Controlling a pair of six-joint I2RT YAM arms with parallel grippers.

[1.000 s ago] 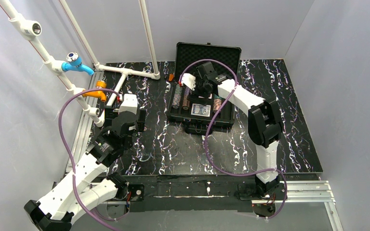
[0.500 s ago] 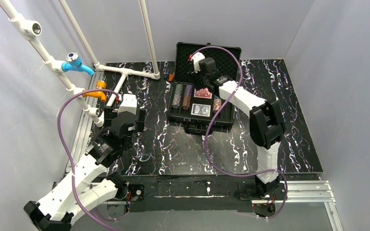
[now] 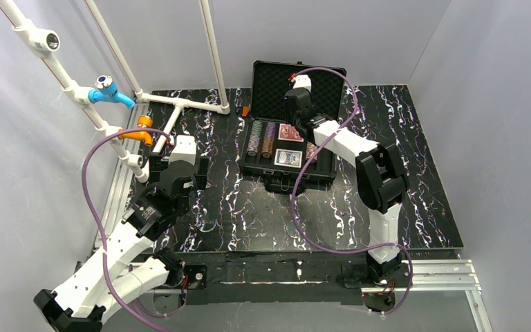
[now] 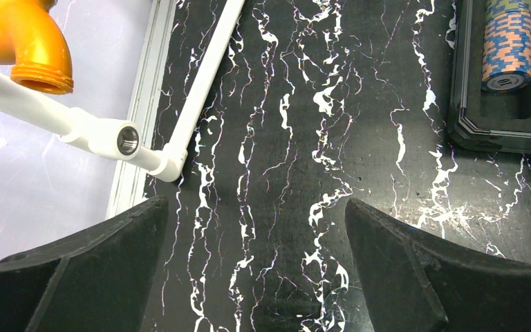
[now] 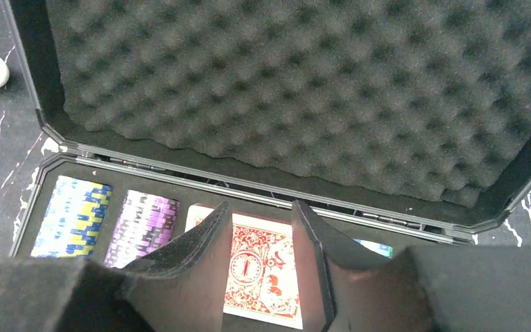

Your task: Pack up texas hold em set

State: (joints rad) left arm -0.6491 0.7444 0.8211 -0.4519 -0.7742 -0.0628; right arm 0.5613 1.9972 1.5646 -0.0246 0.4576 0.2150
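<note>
All looks stowed: chips (image 3: pixel 261 138), red deck (image 3: pixel 291 133), blue deck (image 3: pixel 288 158). Only the lid (image 5: pixel 304 90) needs shutting; your right gripper (image 5: pixel 259 207) is narrowly parted and empty, left gripper (image 4: pixel 254 207) spread wide.

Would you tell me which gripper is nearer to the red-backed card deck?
Right. The right gripper hangs by the red-backed deck, over the open case; the left gripper is over the table, well left of it.

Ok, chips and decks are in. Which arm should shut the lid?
Right. The right gripper hangs open by the raised lid, near the hinge. The left gripper is over the table left of the case, farther off.
</note>
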